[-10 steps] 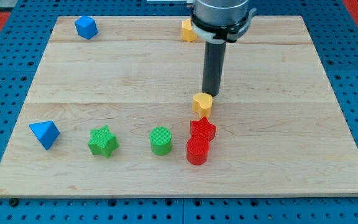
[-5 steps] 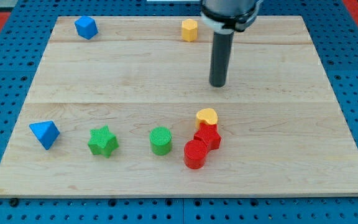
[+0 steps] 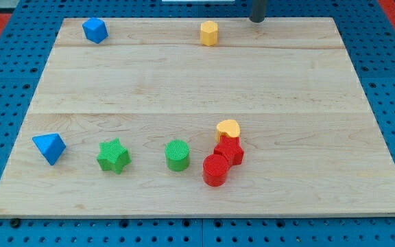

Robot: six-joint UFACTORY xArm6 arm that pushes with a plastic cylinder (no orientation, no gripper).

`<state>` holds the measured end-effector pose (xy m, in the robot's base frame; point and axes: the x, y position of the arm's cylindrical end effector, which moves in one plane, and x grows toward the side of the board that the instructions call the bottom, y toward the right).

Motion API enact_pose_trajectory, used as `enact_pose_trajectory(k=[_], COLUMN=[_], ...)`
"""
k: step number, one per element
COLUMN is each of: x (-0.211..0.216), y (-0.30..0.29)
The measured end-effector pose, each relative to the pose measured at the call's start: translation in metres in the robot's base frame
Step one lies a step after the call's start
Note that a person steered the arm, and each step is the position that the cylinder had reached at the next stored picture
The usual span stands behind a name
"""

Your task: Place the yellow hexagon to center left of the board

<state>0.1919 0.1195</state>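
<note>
The yellow hexagon (image 3: 209, 33) stands near the top edge of the wooden board (image 3: 115, 89), a little right of its middle. My tip (image 3: 257, 19) is at the view's top, just beyond the board's top edge, to the right of the hexagon and apart from it. Only the rod's lower end shows.
A yellow heart (image 3: 228, 130) touches a red star (image 3: 229, 149), which touches a red cylinder (image 3: 216, 169) at lower middle. A green cylinder (image 3: 177, 155) and green star (image 3: 114, 156) lie to their left. A blue triangle (image 3: 49, 147) is at lower left, a blue block (image 3: 94, 29) at top left.
My tip has withdrawn from just above the yellow heart up to the top edge. The heart slid down against the red star, which nudged the red cylinder.
</note>
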Motion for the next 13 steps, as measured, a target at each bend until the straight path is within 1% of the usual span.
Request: enact_pose_trajectory(k=[4,6,7,8,9,10,11,12,13], x=[0.000,0.002,0.039,0.031,0.053,0.105,0.132,0.091,0.092], y=[-0.007,-0.088,-0.096,-0.112,-0.100,-0.109,-0.099,-0.098,-0.137])
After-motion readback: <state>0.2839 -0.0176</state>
